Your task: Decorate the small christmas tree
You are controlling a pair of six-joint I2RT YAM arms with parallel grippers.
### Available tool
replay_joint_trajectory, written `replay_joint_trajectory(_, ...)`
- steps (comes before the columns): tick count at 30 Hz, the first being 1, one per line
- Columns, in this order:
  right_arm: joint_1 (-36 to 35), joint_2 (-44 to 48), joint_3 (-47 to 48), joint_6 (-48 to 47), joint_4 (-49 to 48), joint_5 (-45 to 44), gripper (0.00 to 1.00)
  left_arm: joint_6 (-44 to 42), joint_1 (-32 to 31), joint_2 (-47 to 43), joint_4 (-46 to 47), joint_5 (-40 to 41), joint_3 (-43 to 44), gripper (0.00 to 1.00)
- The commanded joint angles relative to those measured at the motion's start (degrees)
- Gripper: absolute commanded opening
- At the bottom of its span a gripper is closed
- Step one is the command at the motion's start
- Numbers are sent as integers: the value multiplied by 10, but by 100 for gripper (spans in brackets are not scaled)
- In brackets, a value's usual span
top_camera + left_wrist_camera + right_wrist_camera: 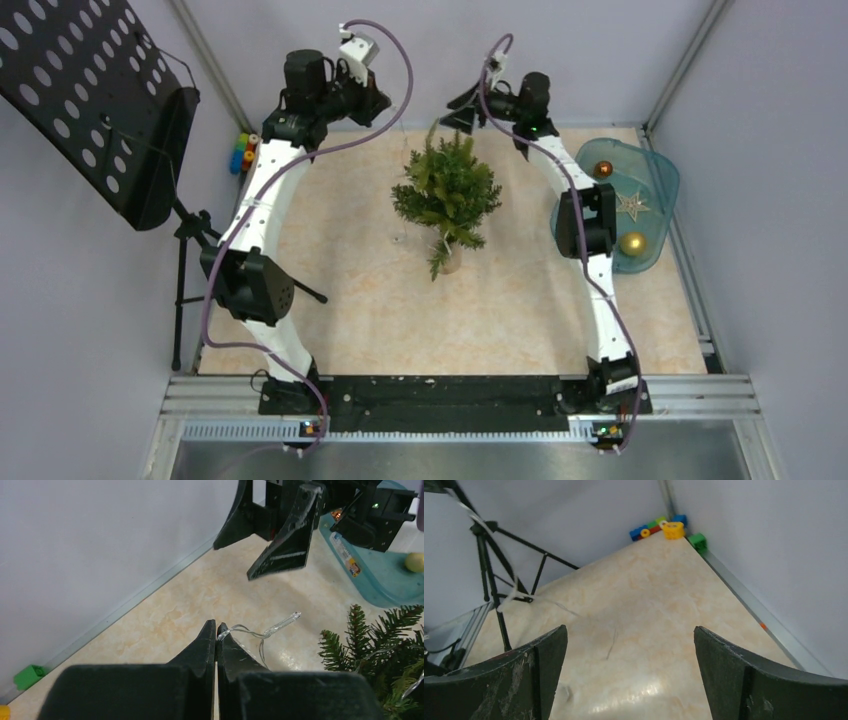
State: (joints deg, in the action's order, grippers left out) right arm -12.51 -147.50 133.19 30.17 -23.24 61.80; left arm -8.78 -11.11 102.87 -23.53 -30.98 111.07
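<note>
Near the middle of the tabletop [350, 320] stands the small christmas tree [447, 193], upright on its pale base, with no baubles showing on its branches. A thin, clear light string [260, 632] hangs down just beside the tree's left side, and some of the wire seems to lie among the needles. Its upper end is pinched in the left pincer [216, 629], which is pressed fully closed on the wire, so the tiny bulb at the tip pokes out just past the fingertips.

The right pincer [629, 630] hangs behind the treetop, facing the left one and near it. Its jaws are spread wide with nothing between them. From the left wrist it sits beyond the bulb, clearly apart from it.

My reading is that the lights are being strung and the free end is about to pass from one arm to the other. For that, the right pincer must come up and across to the short exposed tip and close before the left lets go. The wire is thin and slack, so the aim has to be careful, and any pull should be gentle enough not to tip the light tree.

Further out, a teal tray [665, 165] at the right edge holds an orange bauble [603, 169], a star [632, 205] and a gold bauble [632, 243]. Toy blocks [664, 529] sit in the far left corner, and a music stand [100, 100] stands on the left side of the tabletop.
</note>
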Motion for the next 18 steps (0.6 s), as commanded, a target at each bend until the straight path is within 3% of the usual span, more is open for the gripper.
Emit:
replay_joint_trajectory(1,-54,14,35,-58,-53,52,95,31,-2,-17,25,-28,22,0)
replay_joint_trajectory(4,-73,14,-1,-60,-90,54,95,41,-2,-17,24,-34,21,0)
replay_joint_trajectory(18,-105,-13,-12,-89,-64,153,95,51,-2,-29,25,-25,17,0)
